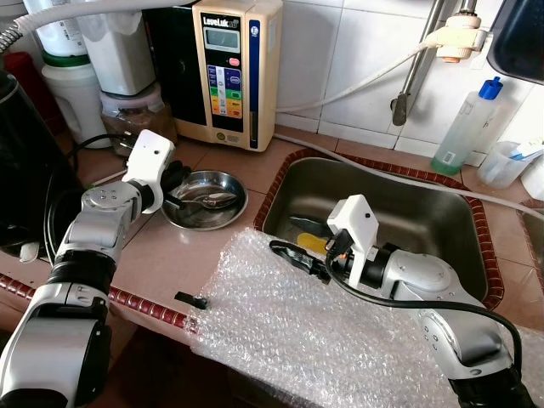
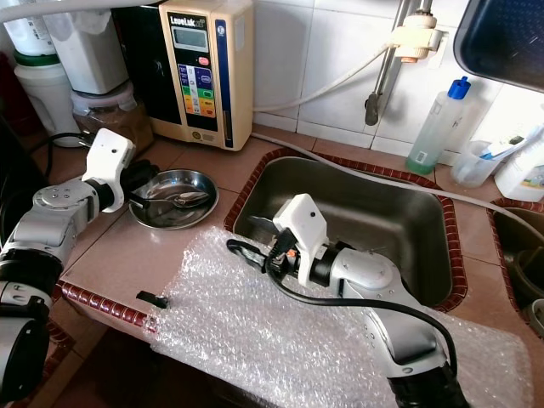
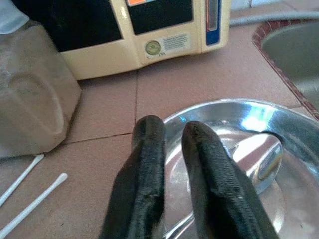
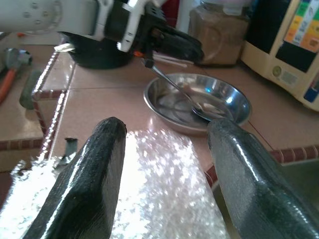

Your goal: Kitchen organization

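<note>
Left eye view: left end effector [image 1: 174, 185] gripping spoon [image 1: 206, 201] handle, spoon bowl resting inside steel dish [image 1: 228, 182] on worktop [image 1: 170, 255].
Right wrist view: right end effector [image 4: 167, 169] hovering spread wide above bubble wrap [image 4: 159, 199], beside sink [image 1: 442, 212].

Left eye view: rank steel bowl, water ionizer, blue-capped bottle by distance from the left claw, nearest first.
From the left claw:
1. Steel bowl, right beside the claw, spoon inside.
2. Water ionizer, behind it against the wall.
3. Blue-capped bottle, far across the sink, robot's right.
</note>
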{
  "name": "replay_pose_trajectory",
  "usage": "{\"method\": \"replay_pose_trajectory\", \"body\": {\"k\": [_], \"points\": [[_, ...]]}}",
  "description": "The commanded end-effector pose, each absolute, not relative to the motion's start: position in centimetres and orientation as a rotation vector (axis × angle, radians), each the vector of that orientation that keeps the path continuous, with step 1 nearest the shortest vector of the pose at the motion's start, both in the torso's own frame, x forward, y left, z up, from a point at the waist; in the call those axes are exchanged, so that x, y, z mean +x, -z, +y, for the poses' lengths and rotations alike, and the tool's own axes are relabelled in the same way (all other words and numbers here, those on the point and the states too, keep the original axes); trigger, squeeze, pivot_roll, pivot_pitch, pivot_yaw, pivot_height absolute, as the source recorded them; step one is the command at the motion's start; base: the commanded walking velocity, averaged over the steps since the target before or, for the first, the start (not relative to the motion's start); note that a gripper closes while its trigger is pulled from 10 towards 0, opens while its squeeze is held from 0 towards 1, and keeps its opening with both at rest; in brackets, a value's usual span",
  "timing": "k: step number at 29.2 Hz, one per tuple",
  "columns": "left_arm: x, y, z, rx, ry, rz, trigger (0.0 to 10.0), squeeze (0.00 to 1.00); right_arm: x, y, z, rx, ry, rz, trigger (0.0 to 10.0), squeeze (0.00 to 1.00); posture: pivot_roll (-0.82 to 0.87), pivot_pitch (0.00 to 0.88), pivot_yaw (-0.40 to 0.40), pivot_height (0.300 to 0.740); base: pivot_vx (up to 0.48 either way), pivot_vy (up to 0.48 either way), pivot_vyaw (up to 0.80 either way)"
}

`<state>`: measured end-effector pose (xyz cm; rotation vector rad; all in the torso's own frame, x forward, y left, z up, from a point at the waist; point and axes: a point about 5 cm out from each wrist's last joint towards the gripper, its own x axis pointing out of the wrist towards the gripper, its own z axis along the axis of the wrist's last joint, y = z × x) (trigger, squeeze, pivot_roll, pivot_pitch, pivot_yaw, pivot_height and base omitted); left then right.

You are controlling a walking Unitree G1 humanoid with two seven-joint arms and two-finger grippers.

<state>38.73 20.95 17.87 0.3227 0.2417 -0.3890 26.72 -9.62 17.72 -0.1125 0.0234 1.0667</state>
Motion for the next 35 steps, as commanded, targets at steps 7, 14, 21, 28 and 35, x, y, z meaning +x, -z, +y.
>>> {"method": "replay_pose_trajectory", "body": {"k": [7,14,21,28,35], "points": [[39.2,-17.1,20.7,0.412,0.413,0.335,10.0,1.00,26.1,-17.6,-9.1,-0.121,-1.088,0.034,10.0,0.00,0.01,0.000,0.013,0.740,0.000,0.000,0.00],[39.4,-16.7,20.7,0.456,0.407,0.358,10.0,1.00,25.7,-17.5,-9.1,-0.123,-1.082,0.042,10.0,0.00,0.00,0.000,0.021,0.740,0.000,0.000,0.00],[39.5,-16.5,20.8,0.474,0.392,0.366,10.0,1.00,25.4,-17.4,-9.2,-0.121,-1.078,0.052,10.0,0.00,-0.01,0.000,0.024,0.740,0.000,0.000,0.00],[39.5,-16.5,21.4,0.519,0.343,0.367,10.0,1.00,25.3,-17.3,-9.3,-0.121,-1.073,0.058,10.0,0.00,-0.01,0.000,0.023,0.740,0.000,0.000,0.00],[38.8,-14.7,21.6,0.512,0.399,0.483,6.8,0.00,25.4,-17.3,-9.3,-0.123,-1.069,0.062,10.0,0.00,-0.01,0.000,0.023,0.740,0.000,0.000,0.00]]}}
